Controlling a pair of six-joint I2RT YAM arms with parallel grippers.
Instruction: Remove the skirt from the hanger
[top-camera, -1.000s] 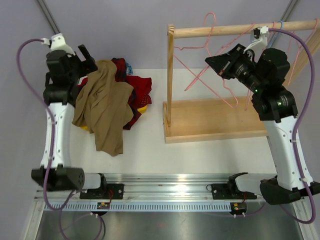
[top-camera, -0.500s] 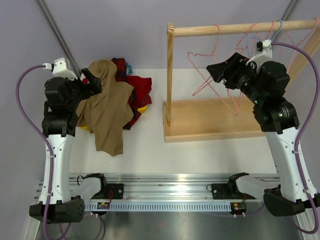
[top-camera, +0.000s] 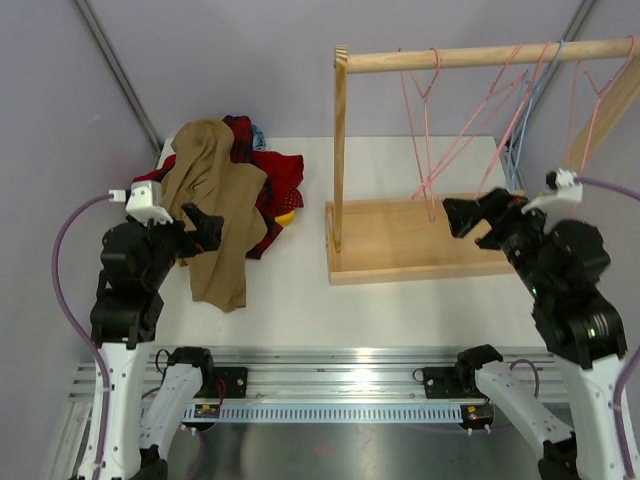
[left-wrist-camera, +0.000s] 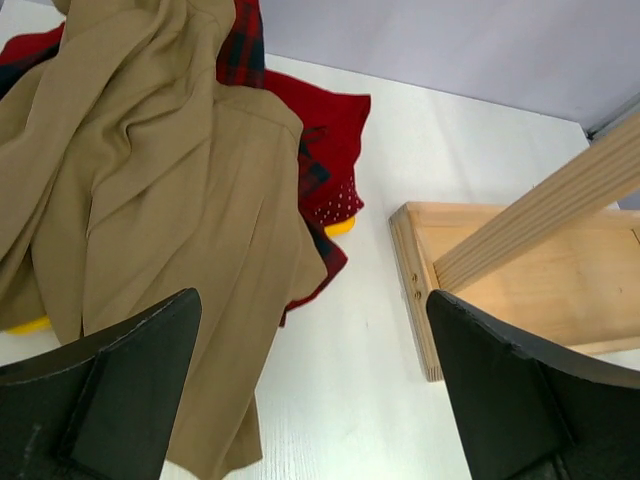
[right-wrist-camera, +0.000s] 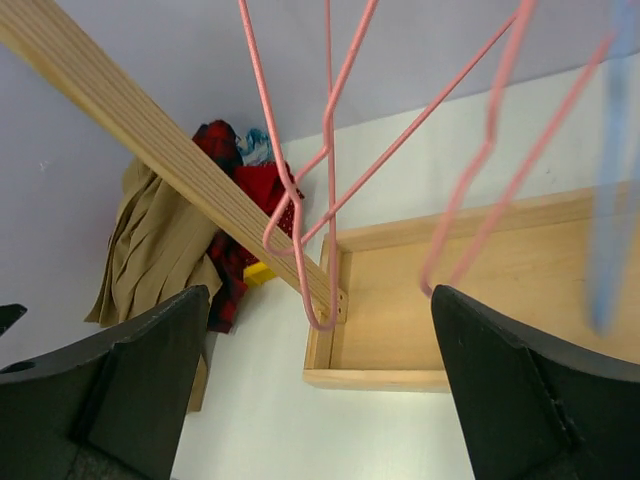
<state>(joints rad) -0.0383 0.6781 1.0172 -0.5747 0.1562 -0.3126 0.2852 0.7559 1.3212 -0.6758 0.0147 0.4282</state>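
Top external: saw pink hangers (top-camera: 429, 140) on wooden rack (top-camera: 430, 245) at 2 o'clock, tan skirt (top-camera: 212, 195) over red clothes (top-camera: 280, 175) at 10, beneath wide-spread left pincer (top-camera: 208, 230); right pincer (top-camera: 465, 218) likewise wide.

No text, label, brand mark or number can be read in any view. The tan skirt (top-camera: 212, 200), the wooden rack (top-camera: 400, 245) and the metal rail (top-camera: 340, 385) at the tabletop's near edge show no lettering. The small parts on the rail are too small to resolve.
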